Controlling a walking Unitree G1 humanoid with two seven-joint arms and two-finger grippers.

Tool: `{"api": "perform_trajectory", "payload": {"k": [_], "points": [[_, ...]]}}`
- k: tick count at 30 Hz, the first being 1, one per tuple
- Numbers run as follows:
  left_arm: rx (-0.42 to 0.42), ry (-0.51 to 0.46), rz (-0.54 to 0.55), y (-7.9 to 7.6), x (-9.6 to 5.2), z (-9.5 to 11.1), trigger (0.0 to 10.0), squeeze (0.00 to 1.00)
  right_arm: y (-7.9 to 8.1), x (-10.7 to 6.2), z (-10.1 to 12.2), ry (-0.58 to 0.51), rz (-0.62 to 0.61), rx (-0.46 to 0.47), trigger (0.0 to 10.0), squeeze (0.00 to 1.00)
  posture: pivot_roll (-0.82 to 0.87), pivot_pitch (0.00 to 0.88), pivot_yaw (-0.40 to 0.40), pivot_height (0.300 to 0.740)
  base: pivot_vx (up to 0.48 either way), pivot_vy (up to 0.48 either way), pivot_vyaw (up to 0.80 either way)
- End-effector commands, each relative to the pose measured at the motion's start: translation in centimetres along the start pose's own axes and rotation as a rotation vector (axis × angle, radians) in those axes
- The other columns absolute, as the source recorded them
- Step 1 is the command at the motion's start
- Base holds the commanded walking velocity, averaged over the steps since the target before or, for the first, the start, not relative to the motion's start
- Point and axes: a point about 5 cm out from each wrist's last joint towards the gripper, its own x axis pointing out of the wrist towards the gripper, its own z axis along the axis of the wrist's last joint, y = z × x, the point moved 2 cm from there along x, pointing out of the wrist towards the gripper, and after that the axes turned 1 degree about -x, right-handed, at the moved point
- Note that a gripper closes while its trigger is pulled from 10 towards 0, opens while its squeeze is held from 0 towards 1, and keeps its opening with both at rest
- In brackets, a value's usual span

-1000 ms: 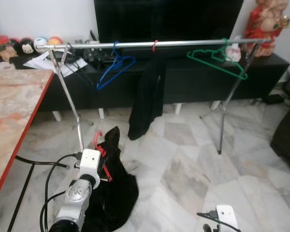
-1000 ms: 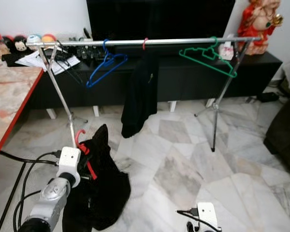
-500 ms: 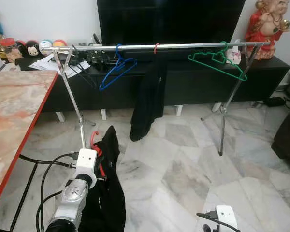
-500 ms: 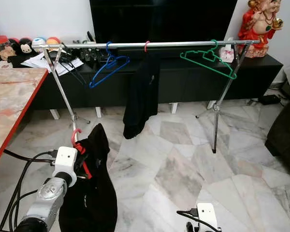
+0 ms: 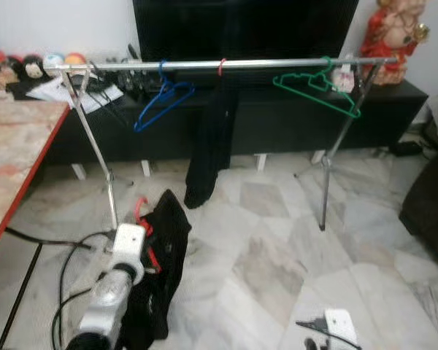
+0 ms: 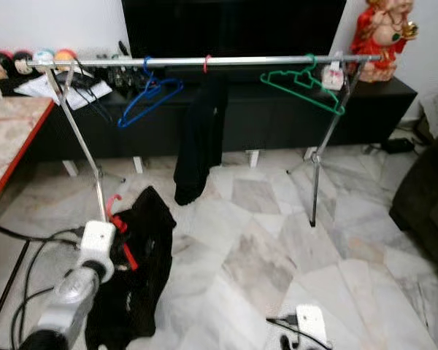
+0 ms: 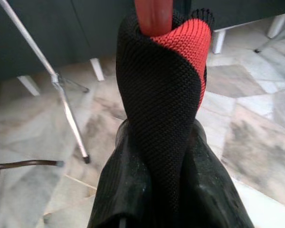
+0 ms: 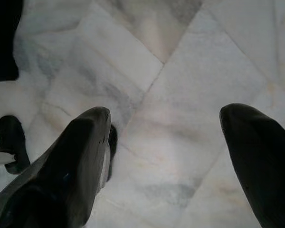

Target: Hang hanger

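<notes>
Carrying stage: left hand pinching red hanger with black garment, low beside rack leg. Right hand spread, idle. Next: lift, hook onto rail.

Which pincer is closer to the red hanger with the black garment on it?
Left. The left pincer holds the red hanger with the black garment; the right pincer hangs open over bare floor, well apart.

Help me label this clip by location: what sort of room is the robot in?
Most likely a home living room. A large dark TV screen stands on a long black low cabinet, the floor is marble tile, and a metal clothes rail with hangers stands before the cabinet.
</notes>
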Motion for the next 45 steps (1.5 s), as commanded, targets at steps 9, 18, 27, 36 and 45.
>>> {"api": "perform_trajectory", "payload": {"k": [9, 18, 27, 36, 45], "points": [[0.016, -0.037, -0.033, -0.84, 0.2, 0.66, 10.0, 0.0, -0.57, -0.13, -0.4, 0.013, -0.013, -0.008, 10.0, 0.0, -0.02, 0.0, -0.021, 0.74, 0.0, -0.393, 0.0], [0.018, -0.041, -0.039, -0.95, 0.1, 0.62, 10.0, 0.0, -0.65, -0.17, -0.62, 0.018, -0.015, -0.011, 10.0, 0.0, -0.02, 0.0, -0.023, 0.74, 0.0, -0.393, 0.0], [0.018, -0.021, -0.04, -1.16, 0.3, 0.43, 10.0, 0.0, -0.53, -0.15, -0.67, 0.017, -0.019, -0.002, 10.0, 0.0, 0.01, 0.0, -0.014, 0.74, 0.0, -0.19, 0.0], [-0.024, -0.048, -0.027, -1.01, -0.09, 0.64, 10.0, 0.0, -0.73, -0.18, -0.68, 0.02, -0.02, -0.013, 10.0, 0.0, 0.03, 0.0, -0.036, 0.74, 0.0, 0.0, 0.0], [-0.03, -0.064, -0.045, -1.37, 0.15, 1.19, 10.0, 0.0, -0.73, -0.18, -0.61, 0.017, -0.017, -0.018, 10.0, 0.0, 0.03, 0.0, -0.039, 0.74, 0.028, 0.0, 0.0]]}}
